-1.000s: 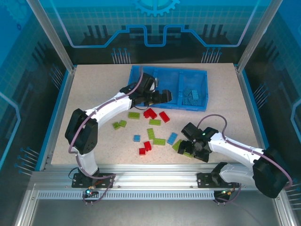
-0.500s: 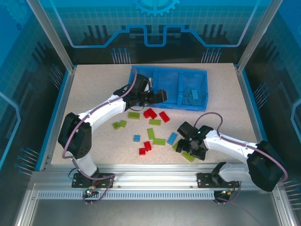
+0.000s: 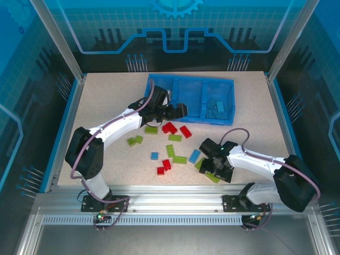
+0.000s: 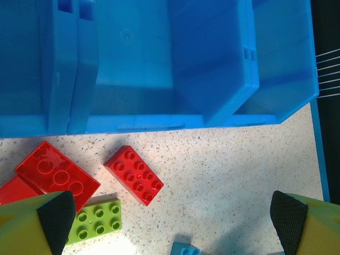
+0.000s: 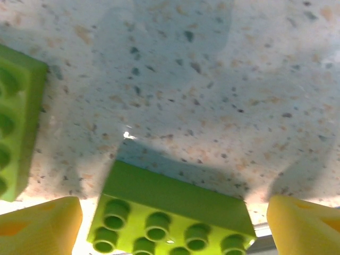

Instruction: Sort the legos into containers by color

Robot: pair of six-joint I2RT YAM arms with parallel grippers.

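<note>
Both grippers stand open over bricks scattered in front of the blue tray (image 3: pixel 191 79).

The left gripper (image 3: pixel 180 110) hangs just in front of the tray's near wall, jaws spread wide with nothing between them. A red brick (image 4: pixel 134 175) lies on the table (image 3: pixel 106 106) below it, close to that wall. The right gripper (image 3: pixel 213 169) sits low, well in front of the tray's right end, jaws released and straddling a green brick (image 5: pixel 170 207), with a narrow gap at each side. Light blue bricks (image 3: pixel 215 108) lie in the tray's right compartment. Loose bricks (image 3: pixel 170 151) in red, green and blue lie in front of the tray.
</note>
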